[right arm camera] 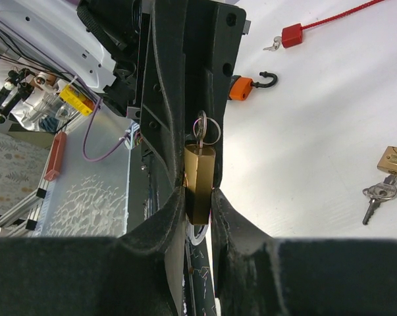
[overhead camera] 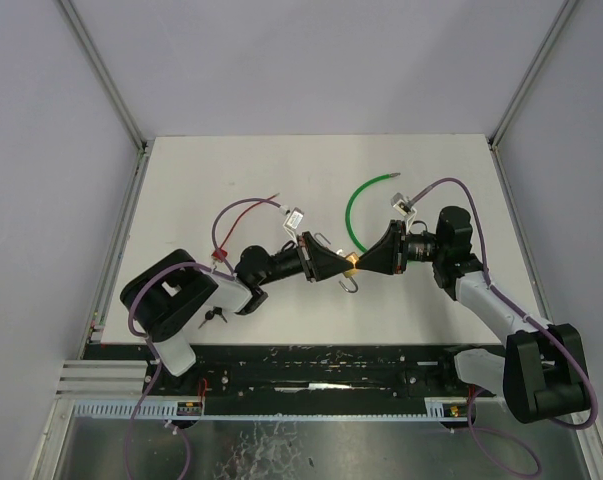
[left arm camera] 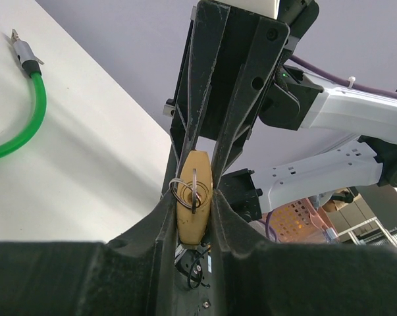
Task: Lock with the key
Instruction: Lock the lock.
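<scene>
My right fingers clamp the brass padlock; my left fingers seem pinched on its key. Best turned gently, body steady.

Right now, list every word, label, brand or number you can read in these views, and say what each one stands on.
No text can be read in any view.
Clamped brass padlock: no marking legible on the sides shown.
Loose brass padlock: face too small to read.
White cable tag: too small to read.
Yellow tag: blurred, unreadable.
</scene>
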Controlling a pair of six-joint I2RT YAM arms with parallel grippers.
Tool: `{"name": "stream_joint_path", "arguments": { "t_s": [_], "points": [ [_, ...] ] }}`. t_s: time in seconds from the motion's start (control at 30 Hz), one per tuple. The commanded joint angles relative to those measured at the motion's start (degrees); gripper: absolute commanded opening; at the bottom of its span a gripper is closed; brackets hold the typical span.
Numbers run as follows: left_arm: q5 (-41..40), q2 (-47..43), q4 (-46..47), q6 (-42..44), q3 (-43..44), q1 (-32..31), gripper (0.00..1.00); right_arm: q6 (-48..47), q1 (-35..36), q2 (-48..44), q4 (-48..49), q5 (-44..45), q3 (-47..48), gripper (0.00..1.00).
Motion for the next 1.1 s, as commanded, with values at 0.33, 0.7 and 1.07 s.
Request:
{"name": "stream_joint_path", "arguments": {
  "t_s": [0.33,0.7,1.07],
  "points": [
    [-6.0,-3.8,7.2,0.1,-2.9,-0.7,0.00,-12.7,1.1,-2.6,-10.1,2.5,5.0,0.45],
    [-19.3,-12.2,-2.1,-1.5,-11.4,-1.6,0.00,-38.2,-0.5,-9.6,-29.0,7.4,7.4,0.85],
    [-50.6,-32.4,-44.3,0.8,-5.1,-15.7,0.00,-51.1,-0.7,-12.9,-34.7,0.3,5.1,0.99]
  ]
}}
